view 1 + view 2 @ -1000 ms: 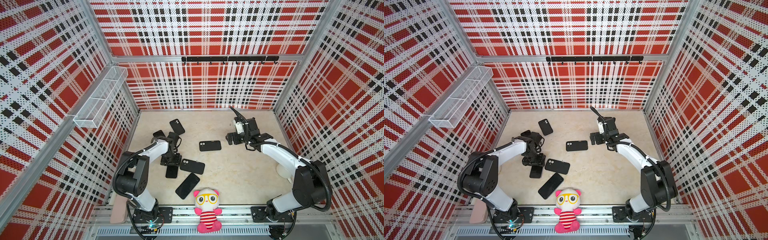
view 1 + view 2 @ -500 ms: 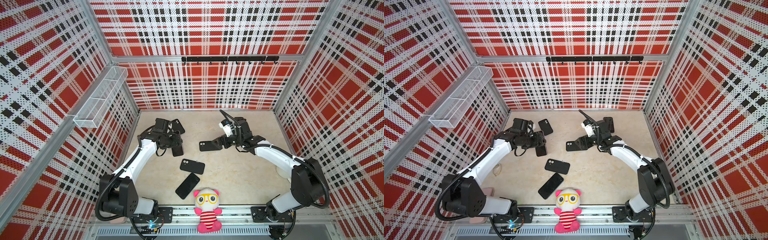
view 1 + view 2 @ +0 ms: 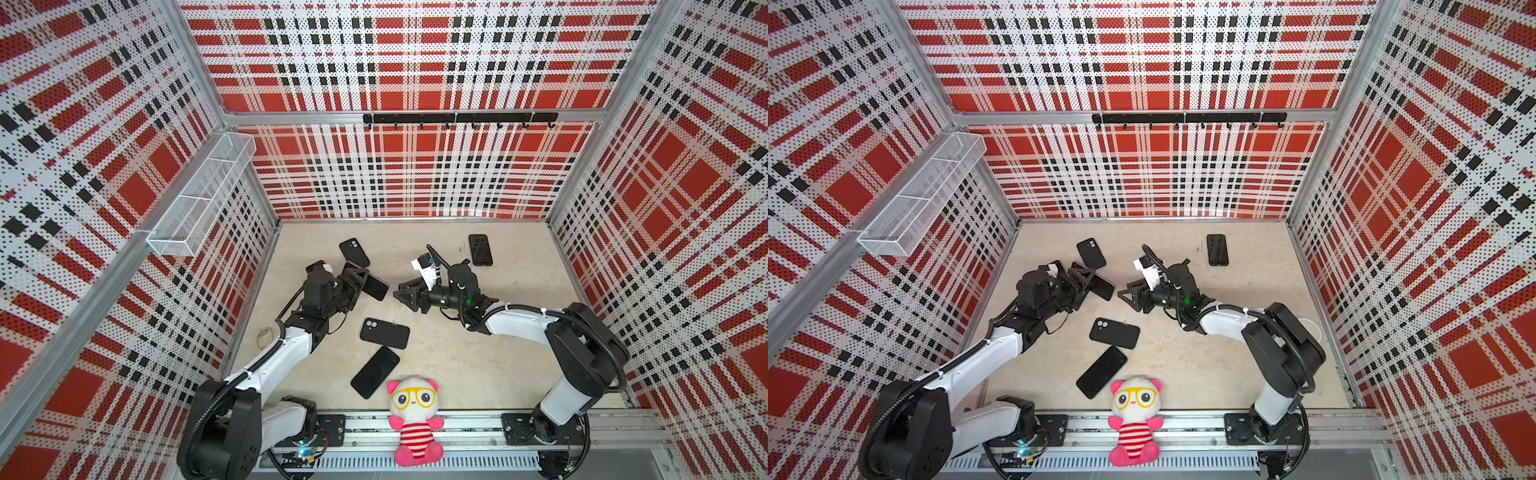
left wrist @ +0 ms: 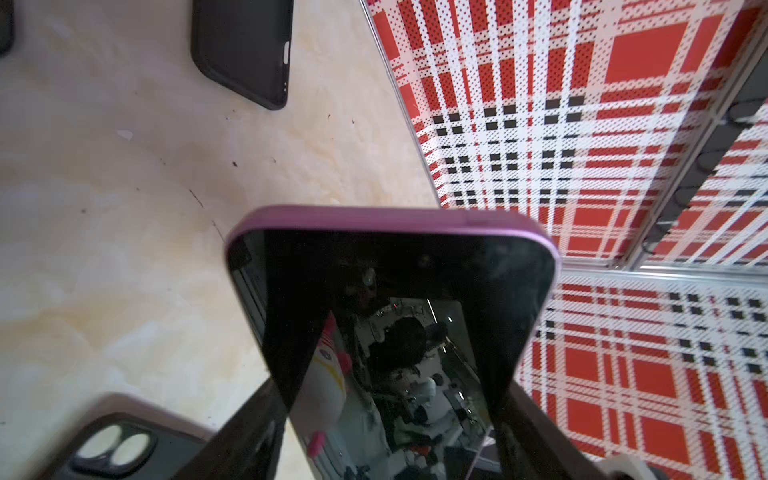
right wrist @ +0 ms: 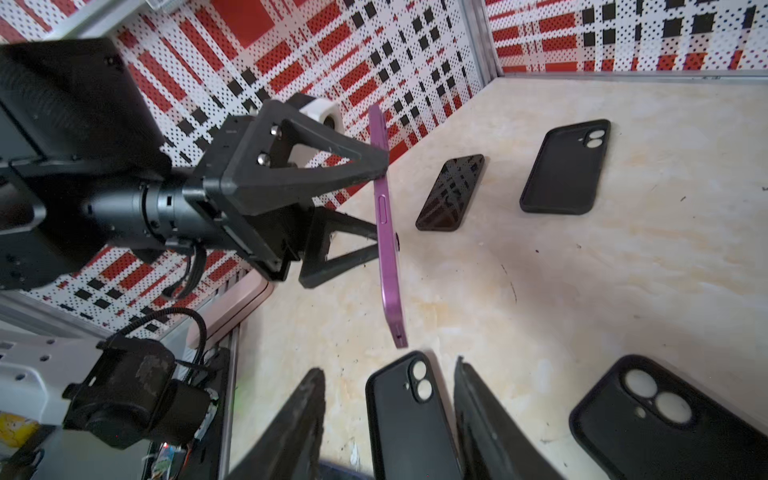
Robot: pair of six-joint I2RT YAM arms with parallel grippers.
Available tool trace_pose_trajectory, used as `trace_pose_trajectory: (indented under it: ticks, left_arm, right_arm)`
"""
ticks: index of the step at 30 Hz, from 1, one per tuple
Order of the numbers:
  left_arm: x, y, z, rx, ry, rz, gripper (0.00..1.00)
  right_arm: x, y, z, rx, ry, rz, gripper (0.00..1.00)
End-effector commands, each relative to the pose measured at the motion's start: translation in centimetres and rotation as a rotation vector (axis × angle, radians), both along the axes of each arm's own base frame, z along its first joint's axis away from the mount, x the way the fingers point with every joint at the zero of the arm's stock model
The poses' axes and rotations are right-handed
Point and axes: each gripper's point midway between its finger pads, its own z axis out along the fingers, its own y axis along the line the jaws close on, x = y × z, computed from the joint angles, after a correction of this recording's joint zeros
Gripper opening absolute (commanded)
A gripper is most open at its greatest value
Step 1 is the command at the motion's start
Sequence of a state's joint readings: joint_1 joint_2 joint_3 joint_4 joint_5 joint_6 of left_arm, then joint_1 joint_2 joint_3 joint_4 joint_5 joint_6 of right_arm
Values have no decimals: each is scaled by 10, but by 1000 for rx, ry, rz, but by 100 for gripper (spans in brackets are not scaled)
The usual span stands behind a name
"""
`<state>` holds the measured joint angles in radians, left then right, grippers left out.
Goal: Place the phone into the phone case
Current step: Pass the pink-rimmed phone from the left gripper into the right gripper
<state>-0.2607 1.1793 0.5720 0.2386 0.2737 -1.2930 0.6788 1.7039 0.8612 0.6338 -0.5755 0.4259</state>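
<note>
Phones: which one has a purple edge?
The phone clamped in the left gripper, held off the table. The far phone and the near phone lie flat, all black.

The left arm point(image 3: 282, 353) and right arm point(image 3: 519, 322) wear glossy white shells between black joints, trailed by ribbed black cable point(image 5: 202, 328). The left hand point(image 5: 380, 205) has black triangular-frame fingers point(image 5: 316, 162) fixed with silver screws point(image 5: 262, 158). A small green light point(image 3: 469, 302) glows at the right wrist.

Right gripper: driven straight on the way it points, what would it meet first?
Probably the purple-edged phone, held edge-on by the left gripper straight ahead of the right gripper. A black phone case sits between its own fingers. Depth is hard to judge.
</note>
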Motion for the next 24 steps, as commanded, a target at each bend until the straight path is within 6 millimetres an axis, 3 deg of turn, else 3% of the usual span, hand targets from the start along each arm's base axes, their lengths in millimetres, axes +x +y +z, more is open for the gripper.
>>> trace_pose_trajectory:
  ticks: [1, 9, 19, 24]
  left_arm:
    - [5, -6, 58, -202, -151, 52, 5]
    - [3, -9, 56, -235, -147, 62, 4]
    - [3, -10, 48, -224, -132, 61, 4]
    - [3, -11, 51, -229, -139, 58, 4]
  right_arm:
    - [-3, 17, 25, 104, -81, 42, 49]
    - [4, 30, 22, 137, -112, 40, 33]
    - [12, 31, 31, 137, -154, 13, 28]
    - [14, 34, 32, 141, -155, 15, 7]
